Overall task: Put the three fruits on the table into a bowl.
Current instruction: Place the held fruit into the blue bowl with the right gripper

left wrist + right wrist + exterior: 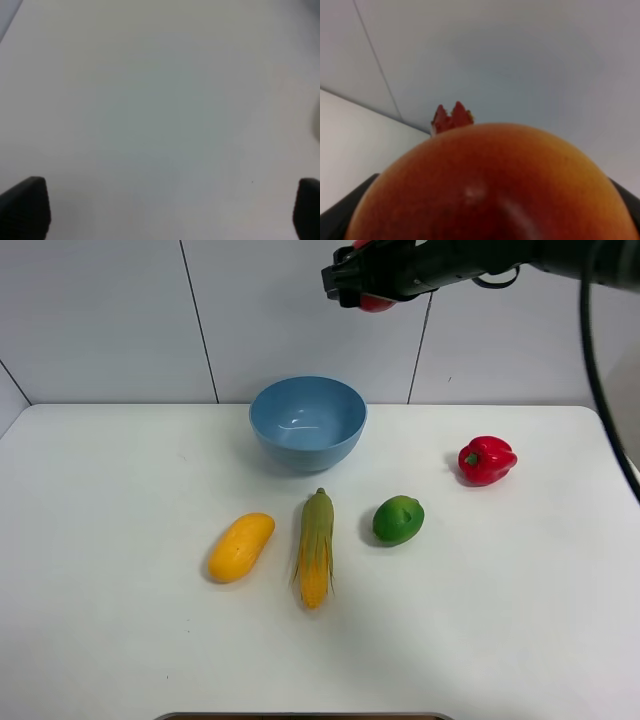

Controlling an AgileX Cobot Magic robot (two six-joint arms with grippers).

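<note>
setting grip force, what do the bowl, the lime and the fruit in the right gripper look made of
Bowl: probably plastic, smooth semi-gloss; even light-blue colour, soft highlights inside.
Lime: real or plastic replica, unclear; uniform green, dull sheen.
Red fruit in the right gripper: glossy, waxy-looking skin with a bright highlight; real or plastic, cannot tell.

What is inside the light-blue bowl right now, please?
Nothing shows inside the bowl: only its bare, glossy blue floor and far wall. The near inner wall is hidden behind the front rim. The mango and lime lie outside it.
</note>
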